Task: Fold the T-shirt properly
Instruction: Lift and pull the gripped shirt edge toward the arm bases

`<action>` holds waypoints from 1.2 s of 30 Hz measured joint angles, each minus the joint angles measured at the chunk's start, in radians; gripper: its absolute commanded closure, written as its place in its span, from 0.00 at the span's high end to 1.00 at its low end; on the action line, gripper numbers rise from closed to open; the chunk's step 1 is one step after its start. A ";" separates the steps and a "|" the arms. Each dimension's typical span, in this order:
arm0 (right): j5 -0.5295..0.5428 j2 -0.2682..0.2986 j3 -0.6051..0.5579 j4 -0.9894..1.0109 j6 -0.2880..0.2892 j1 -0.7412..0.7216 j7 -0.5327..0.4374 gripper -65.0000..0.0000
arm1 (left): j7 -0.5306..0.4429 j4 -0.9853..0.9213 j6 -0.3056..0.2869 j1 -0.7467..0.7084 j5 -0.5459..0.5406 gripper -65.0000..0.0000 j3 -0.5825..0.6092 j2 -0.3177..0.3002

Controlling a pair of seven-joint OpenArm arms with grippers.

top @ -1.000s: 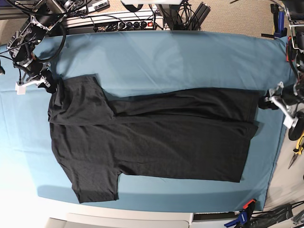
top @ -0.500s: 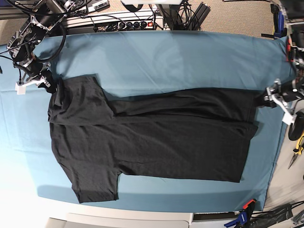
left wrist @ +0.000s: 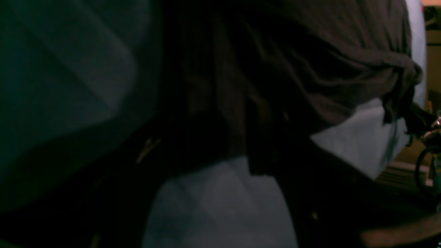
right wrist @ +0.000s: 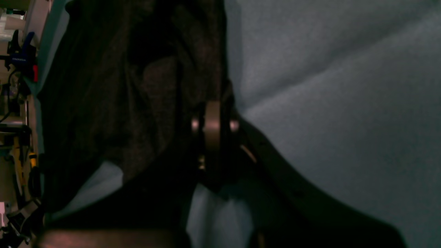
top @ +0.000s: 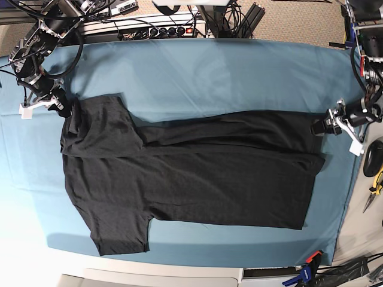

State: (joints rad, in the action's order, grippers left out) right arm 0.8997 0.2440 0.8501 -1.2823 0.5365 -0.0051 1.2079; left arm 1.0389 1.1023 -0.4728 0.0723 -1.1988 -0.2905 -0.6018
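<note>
1. The view was very dark and partly blurred.
2. The T-shirt (left wrist: 310, 69) filled the upper middle and right part as dark wrinkled fabric.
3. Its far end was bunched into a knot-like fold near the right edge.
4. The teal table cloth (left wrist: 69, 69) showed on the left, below the shirt and at the right.
5. Black gripper parts crossed the bottom, but their state was unclear.

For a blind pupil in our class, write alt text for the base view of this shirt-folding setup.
A black T-shirt lies partly folded on a teal table cloth, its far long edge turned inward. The right gripper sits at the shirt's far corner on the view's left, the left gripper at the hem corner on the right.
</note>
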 measured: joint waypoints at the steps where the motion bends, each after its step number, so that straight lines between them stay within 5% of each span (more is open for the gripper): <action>1: 0.000 0.000 0.000 0.000 0.000 0.000 0.000 0.00 | 0.000 0.000 0.000 -0.004 0.001 0.25 0.000 0.000; 3: 0.000 0.000 0.000 0.000 0.001 0.000 0.000 0.00 | 0.003 0.000 0.001 -0.011 0.008 0.02 0.000 0.000; 4: 0.000 0.000 0.000 0.000 0.014 0.000 0.002 0.00 | 0.003 0.000 0.001 -0.014 0.009 0.00 0.000 0.001; 17: 0.032 0.014 0.000 0.000 0.055 0.002 0.045 0.00 | 0.028 -0.001 -0.016 -0.019 0.011 0.00 0.002 -0.070; 30: 0.076 0.187 -0.003 0.001 0.060 0.019 0.148 0.00 | 0.069 -0.001 -0.023 -0.076 -0.074 0.00 0.004 -0.124; 36: 0.108 0.219 -0.003 0.000 0.061 0.111 0.177 0.00 | 0.086 0.002 -0.062 -0.148 -0.151 0.00 0.003 -0.127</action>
State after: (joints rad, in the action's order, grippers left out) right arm 1.0080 0.4633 0.8474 -1.2819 0.5972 0.1059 1.3846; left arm 1.1248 1.1038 -0.5346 -0.0757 -1.3495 -0.2871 -0.7292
